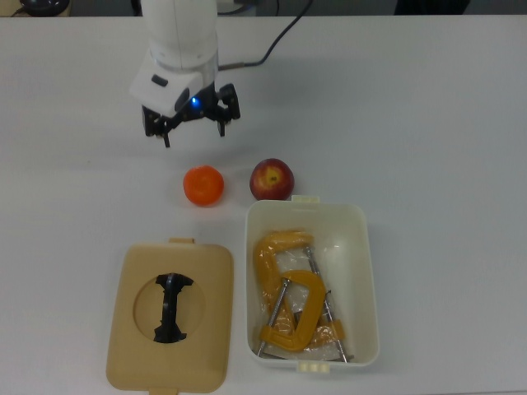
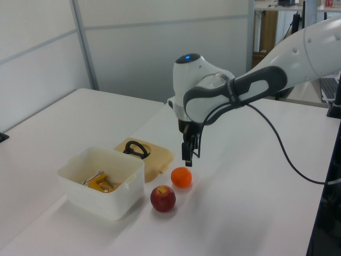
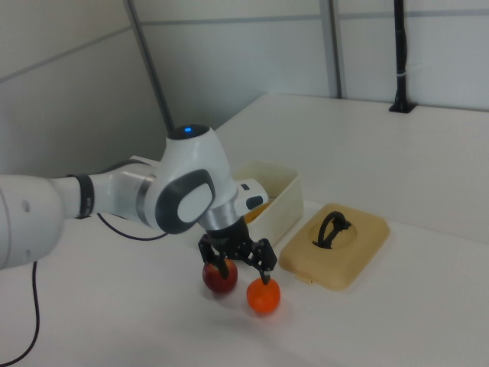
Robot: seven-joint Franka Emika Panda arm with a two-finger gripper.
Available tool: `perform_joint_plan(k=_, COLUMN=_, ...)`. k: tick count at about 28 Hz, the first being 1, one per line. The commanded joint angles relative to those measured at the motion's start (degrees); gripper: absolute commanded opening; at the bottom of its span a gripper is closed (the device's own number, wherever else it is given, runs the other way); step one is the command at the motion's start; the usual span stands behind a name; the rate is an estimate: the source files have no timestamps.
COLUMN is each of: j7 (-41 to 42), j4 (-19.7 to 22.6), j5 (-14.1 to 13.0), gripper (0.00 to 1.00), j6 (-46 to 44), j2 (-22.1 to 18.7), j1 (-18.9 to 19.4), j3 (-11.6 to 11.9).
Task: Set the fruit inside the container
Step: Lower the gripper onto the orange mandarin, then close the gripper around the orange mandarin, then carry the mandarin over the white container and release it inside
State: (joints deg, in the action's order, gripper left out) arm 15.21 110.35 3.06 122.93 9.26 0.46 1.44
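Hovering above a white table [image 1: 428,107], the black two-finger gripper [image 1: 192,125] of a white robot arm [image 2: 256,85] points downward with its fingers spread apart and nothing between them; it hangs over the bare surface just beyond a round bright orange fruit [image 1: 203,185], on the side away from the tub, and does not touch it; in the right view the gripper [image 3: 236,261] appears close above the orange fruit [image 3: 263,296]; a small blue light glows on the arm's wrist.

Taking the cream-white rectangular plastic tub [image 1: 366,271] as the landmark: a red apple with a yellow blush [image 1: 272,178] sits on the table just beside the latch tab at one short end of the tub, very close to it, though contact cannot be told; the orange fruit lies next to the apple, a little farther from the tub, with a small gap between the two fruits; both are outside the tub; inside the tub lie two yellow-orange metal C-clamps [image 1: 288,300], overlapping each other; alongside one long wall of the tub, near it but apart, a flat tan lid [image 1: 206,329] with a black handle [image 1: 171,307] rests on the table.
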Motion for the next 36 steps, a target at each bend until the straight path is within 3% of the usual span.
perform_joint_plan(k=1, j7=0.4, j4=-0.3, j5=0.3, gripper=1.0, j6=4.3, j2=3.3, j1=0.5, j3=0.3)
perform_joint_plan(k=12, j7=-0.1, j4=-1.5, j5=0.6, gripper=1.0, j6=10.2, j2=8.9, j1=0.4, j3=-0.9)
perform_joint_plan(k=20, j7=-2.4, j4=-3.1, j5=4.5, gripper=0.99, j6=10.3, j2=11.7, j1=0.5, j3=-1.1)
perform_joint_plan(k=23, j7=-3.3, j4=-3.3, j5=6.2, gripper=0.74, j6=10.3, j2=12.4, j1=0.4, j3=-1.1)
perform_joint_plan(k=24, j7=-3.3, j4=-3.3, j5=6.6, gripper=0.52, j6=10.2, j2=12.5, j1=0.4, j3=-1.2)
perform_joint_plan(k=30, j7=-3.6, j4=-3.9, j5=6.0, gripper=0.06, j6=9.8, j2=11.8, j1=0.1, j3=-1.2)
perform_joint_plan(k=31, j7=-3.6, j4=-4.1, j5=6.0, gripper=0.01, j6=9.5, j2=11.7, j1=0.0, j3=-1.3)
perform_joint_plan(k=36, j7=-3.6, j4=-5.9, j5=5.6, gripper=0.0, j6=8.2, j2=10.5, j1=-1.0, j3=-1.2)
